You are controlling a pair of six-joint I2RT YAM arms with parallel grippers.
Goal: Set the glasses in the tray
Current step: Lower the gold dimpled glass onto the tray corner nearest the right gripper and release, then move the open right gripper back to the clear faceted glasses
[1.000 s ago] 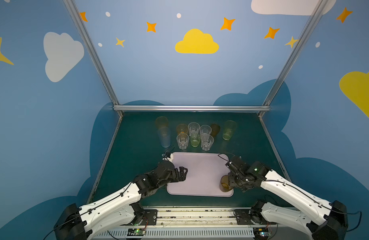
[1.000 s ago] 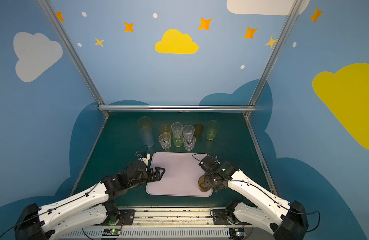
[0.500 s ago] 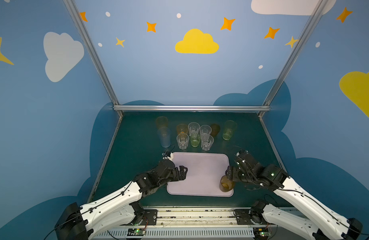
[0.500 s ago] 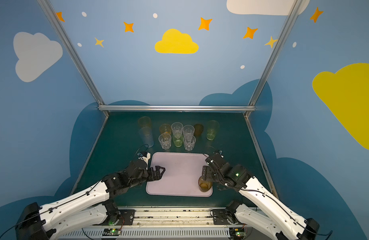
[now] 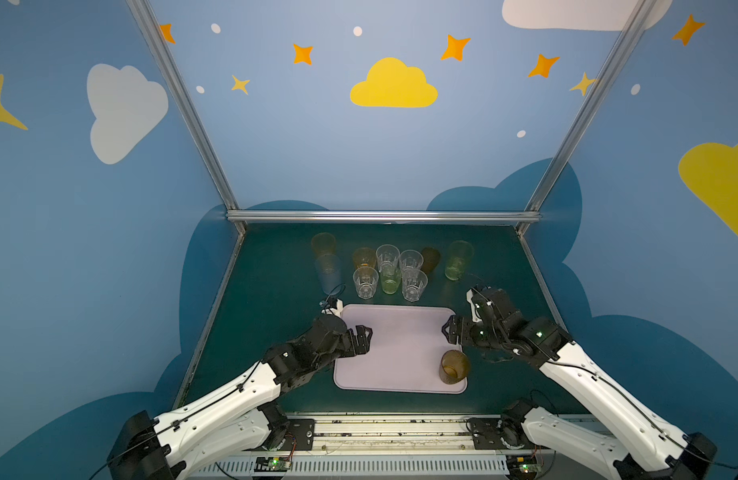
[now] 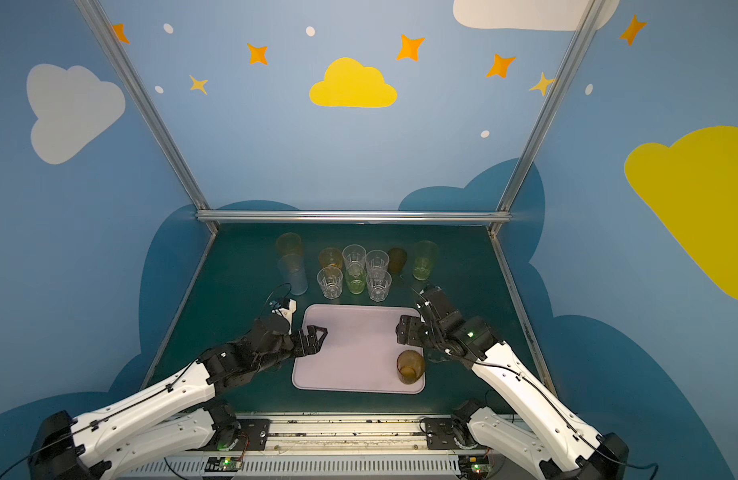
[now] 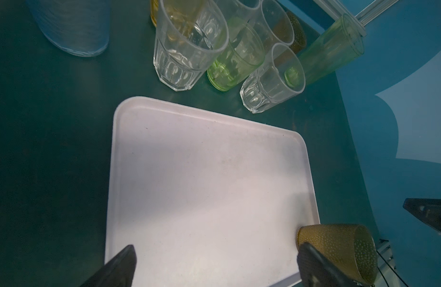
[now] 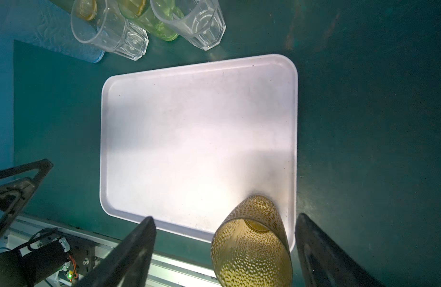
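One dimpled amber glass point(image 5: 454, 368) upright in tray point(image 5: 392, 345), near-right corner. Ten glasses on desk point(image 5: 276, 299) beyond tray's far edge: four clear point(image 5: 365, 283), two green point(image 5: 459, 261), one blue point(image 5: 329, 272), one orange point(image 5: 323, 243), one amber point(image 5: 364, 257), one brown point(image 5: 430, 258). Left gripper point(image 5: 364, 340), right gripper point(image 5: 449, 333): jaws wide, empty, over tray's side edges, right one apart from the dimpled glass.

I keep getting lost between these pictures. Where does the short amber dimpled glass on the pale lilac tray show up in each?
Top view: short amber dimpled glass on the pale lilac tray's near right corner.
Top view: glass on that same corner.
Left wrist: glass on a tray corner, at the frame's edge.
Right wrist: glass close up, between the right gripper's open fingers.
Shared landmark: the tray's rounded corner.
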